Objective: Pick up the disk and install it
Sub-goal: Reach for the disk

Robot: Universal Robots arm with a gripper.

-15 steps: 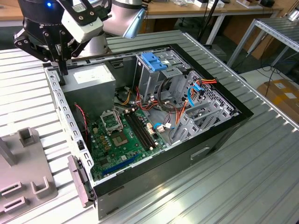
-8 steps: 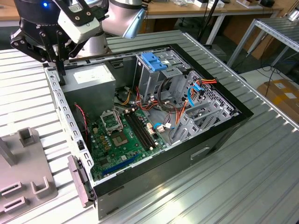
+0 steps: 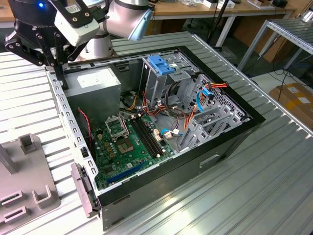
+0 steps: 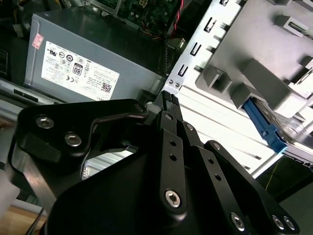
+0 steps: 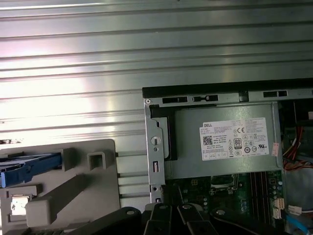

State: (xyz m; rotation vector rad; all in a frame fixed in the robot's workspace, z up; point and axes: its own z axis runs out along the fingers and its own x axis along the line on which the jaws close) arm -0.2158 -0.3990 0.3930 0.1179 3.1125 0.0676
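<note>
The disk [image 5: 29, 166] lies in a slot of the grey fixture [image 5: 73, 196] on the table beside the computer case; its blue bracket and a bit of its white label show. In the second wrist view the disk's blue bracket [image 4: 264, 128] sits on top of the fixture [image 4: 254, 44]. My black gripper [image 3: 61, 81] hangs over the case's wall at the power-supply corner, at the exterior view's upper left. It is shut with nothing in it, and it stands well apart from the disk. Its fingertips [image 4: 168, 100] meet above the case rim.
The open computer case [image 3: 230, 142] holds a grey power supply [image 3: 93, 83], a green motherboard [image 3: 127, 142], loose cables and a metal drive cage with a blue handle [image 3: 161, 63]. The grey fixture [image 3: 22, 181] sits at the exterior view's lower left on the ribbed metal table [image 3: 264, 186].
</note>
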